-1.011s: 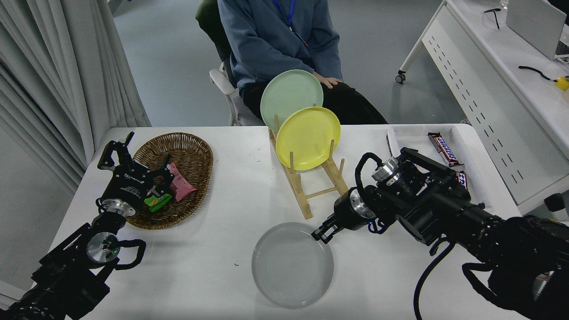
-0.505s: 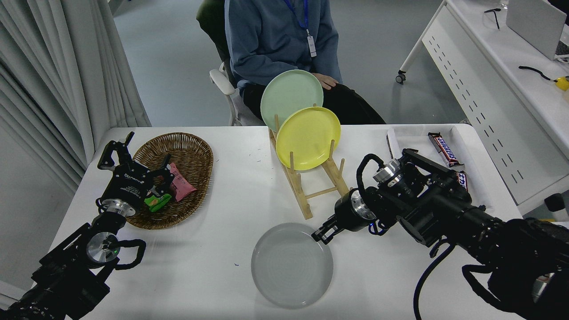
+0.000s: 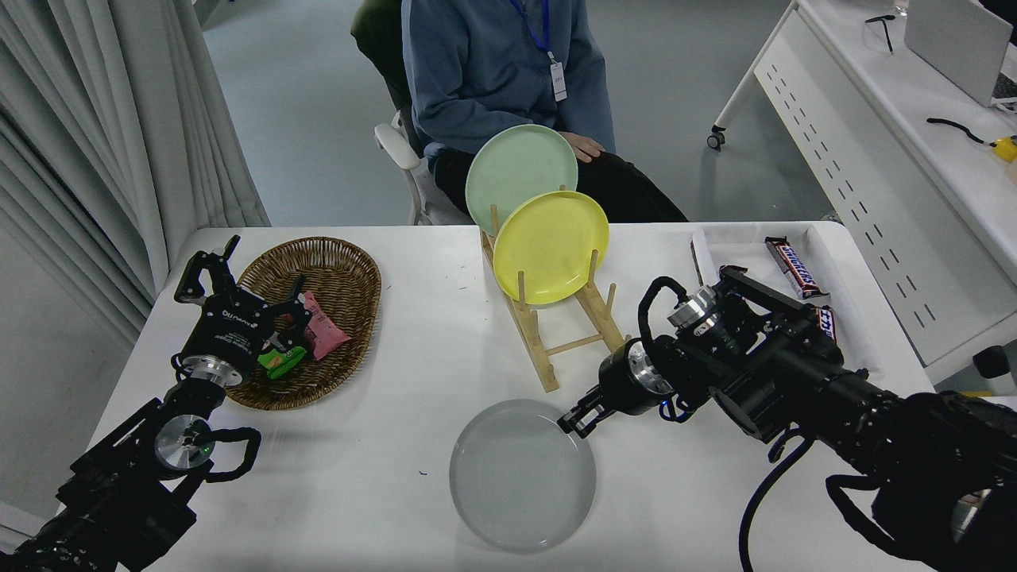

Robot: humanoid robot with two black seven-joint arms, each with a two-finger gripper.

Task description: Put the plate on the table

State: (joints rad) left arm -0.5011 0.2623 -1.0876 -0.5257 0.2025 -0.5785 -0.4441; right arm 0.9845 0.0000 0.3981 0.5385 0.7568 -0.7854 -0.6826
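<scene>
Here the plate (image 3: 522,475) lies flat near the table's (image 3: 397,492) near edge.

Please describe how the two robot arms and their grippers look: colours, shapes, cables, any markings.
Both arms are black and built from blocky segments with round silver joint rings. The left gripper has a black body with small white lettering, too small to read, and thin black fingers. The right gripper is black with short fingers. Looping black cables run along both arms.

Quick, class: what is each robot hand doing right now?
Left hand: open, empty, over the brown wicker basket.
Right hand: at the round light-grey plate rim; state unclear.
</scene>
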